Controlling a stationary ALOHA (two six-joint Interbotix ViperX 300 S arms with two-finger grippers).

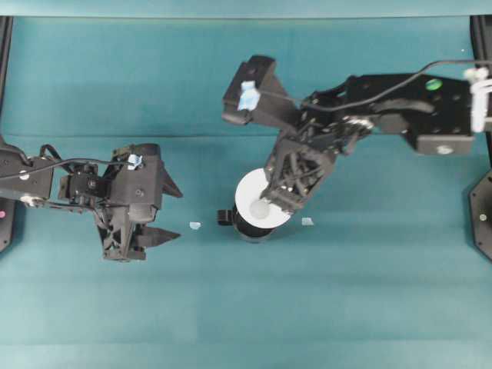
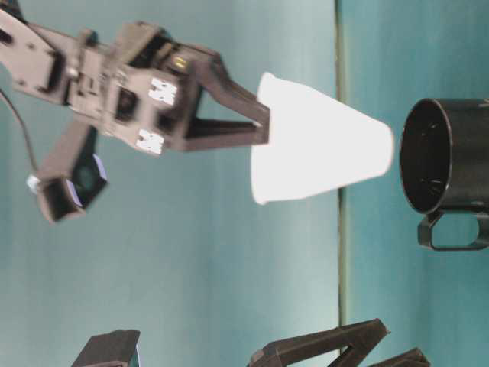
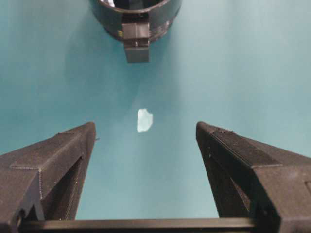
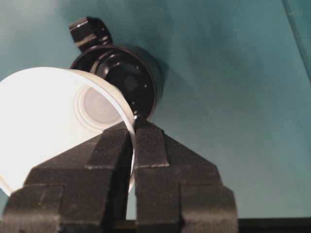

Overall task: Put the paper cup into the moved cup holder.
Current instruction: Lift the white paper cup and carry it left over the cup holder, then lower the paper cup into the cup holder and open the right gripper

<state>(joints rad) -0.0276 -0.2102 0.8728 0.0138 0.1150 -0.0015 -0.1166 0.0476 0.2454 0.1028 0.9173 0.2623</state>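
The white paper cup (image 1: 252, 198) hangs upright in the air, my right gripper (image 1: 270, 198) shut on its rim wall, one finger inside and one outside. In the right wrist view the cup (image 4: 48, 121) is pinched at the right gripper (image 4: 133, 127). The glossy black cup holder (image 1: 247, 228) stands on the cloth just below, its stubby handle (image 1: 224, 217) pointing left. From table level a small gap separates the cup's base (image 2: 321, 149) from the holder's mouth (image 2: 447, 157). My left gripper (image 1: 178, 215) rests left of the holder, open and empty; the holder (image 3: 136, 19) lies ahead of it.
Two small pale scraps lie on the teal cloth, one (image 1: 194, 225) between the left gripper and the holder, one (image 1: 307, 221) right of the holder. Black frame posts (image 1: 483, 200) stand at the table's side edges.
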